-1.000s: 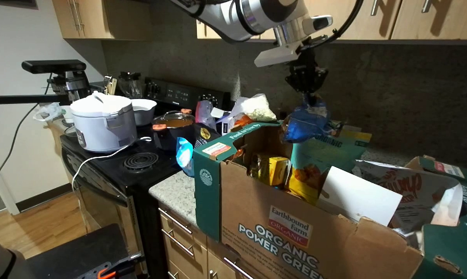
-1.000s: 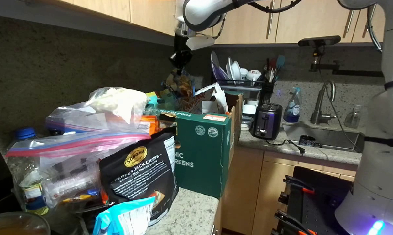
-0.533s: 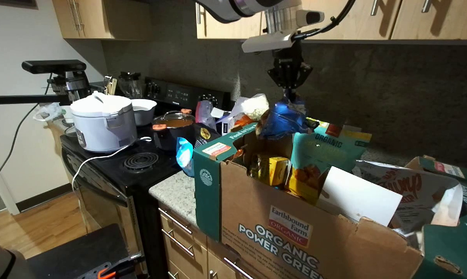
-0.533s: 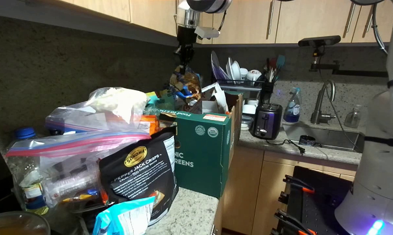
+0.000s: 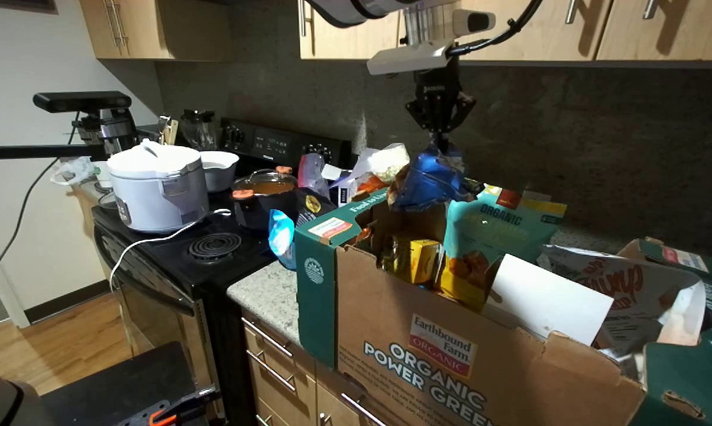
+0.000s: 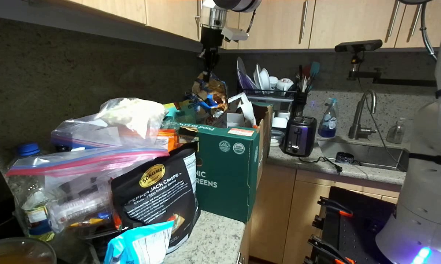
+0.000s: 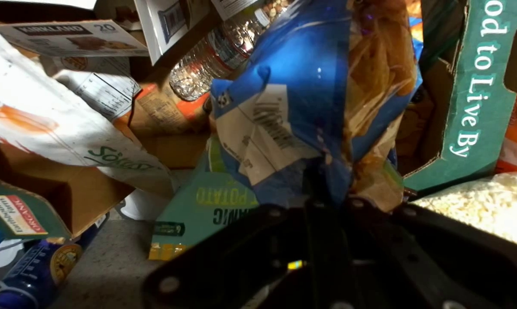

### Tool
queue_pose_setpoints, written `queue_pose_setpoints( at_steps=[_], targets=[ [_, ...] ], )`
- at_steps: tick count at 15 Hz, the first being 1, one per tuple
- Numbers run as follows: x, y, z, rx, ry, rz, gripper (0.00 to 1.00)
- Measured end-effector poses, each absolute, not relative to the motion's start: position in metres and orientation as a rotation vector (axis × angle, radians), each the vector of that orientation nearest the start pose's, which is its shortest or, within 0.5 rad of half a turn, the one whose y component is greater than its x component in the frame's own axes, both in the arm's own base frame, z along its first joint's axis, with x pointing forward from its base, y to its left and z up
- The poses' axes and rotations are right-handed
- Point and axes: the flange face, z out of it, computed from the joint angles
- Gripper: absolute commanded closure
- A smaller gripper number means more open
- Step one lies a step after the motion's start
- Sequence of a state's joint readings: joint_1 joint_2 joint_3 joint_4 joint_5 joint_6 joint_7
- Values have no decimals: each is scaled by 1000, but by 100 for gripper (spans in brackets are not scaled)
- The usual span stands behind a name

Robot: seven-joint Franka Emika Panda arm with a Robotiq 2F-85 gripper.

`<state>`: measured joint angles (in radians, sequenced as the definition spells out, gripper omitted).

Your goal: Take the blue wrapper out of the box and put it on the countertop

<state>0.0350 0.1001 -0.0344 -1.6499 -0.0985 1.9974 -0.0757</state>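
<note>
Black gripper (image 5: 441, 142) pinched narrow on crumpled blue plastic wrapper (image 5: 430, 180). Wrapper hangs over large brown-and-green cardboard box (image 5: 521, 367), near teal-green pouch (image 5: 486, 234). Box stands by front edge of pale grey speckled surface (image 5: 267, 299).

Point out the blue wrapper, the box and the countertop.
Blue wrapper (image 7: 314, 94), in the wrist view: its blue film, near the middle.
Box (image 5: 510, 358), in an exterior view: its brown printed wall.
Countertop (image 6: 217, 234), in an exterior view: a bare speckled patch.
</note>
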Motion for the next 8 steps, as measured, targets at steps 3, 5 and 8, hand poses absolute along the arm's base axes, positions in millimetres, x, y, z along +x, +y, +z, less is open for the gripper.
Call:
queue_pose_setpoints(
  at_steps=[3, 5, 8],
  targets=[
    [618, -4, 569, -3220, -173, -393, 99],
    [619, -2, 566, -3219, -178, -385, 99],
    [619, 16, 571, -3151, -267, -412, 99]
  ],
)
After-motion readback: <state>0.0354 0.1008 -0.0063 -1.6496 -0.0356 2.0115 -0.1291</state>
